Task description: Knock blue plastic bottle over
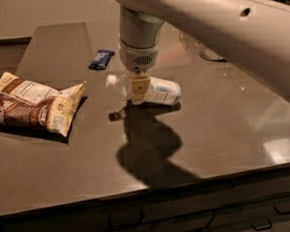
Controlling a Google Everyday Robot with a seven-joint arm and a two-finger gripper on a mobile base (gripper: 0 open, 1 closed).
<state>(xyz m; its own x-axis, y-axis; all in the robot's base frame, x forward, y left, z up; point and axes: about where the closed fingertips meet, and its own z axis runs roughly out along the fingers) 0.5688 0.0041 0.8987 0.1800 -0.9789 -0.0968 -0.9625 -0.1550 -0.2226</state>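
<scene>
The blue plastic bottle (pixel 159 91) is tipped nearly flat on the dark table (pixel 222 129), white cap (pixel 111 81) pointing left, white-and-blue label facing up. My gripper (pixel 139 88) hangs straight down from the big white arm, right in front of the bottle's neck end, covering part of it. The gripper's tan tip sits at the bottle's height, just above the tabletop.
A brown-and-white snack bag (pixel 32 105) lies at the left. A small dark blue snack-bar wrapper (pixel 101 59) lies behind the bottle. A clear container (pixel 205 51) stands at the back right, mostly hidden by the arm. The table's front edge runs below.
</scene>
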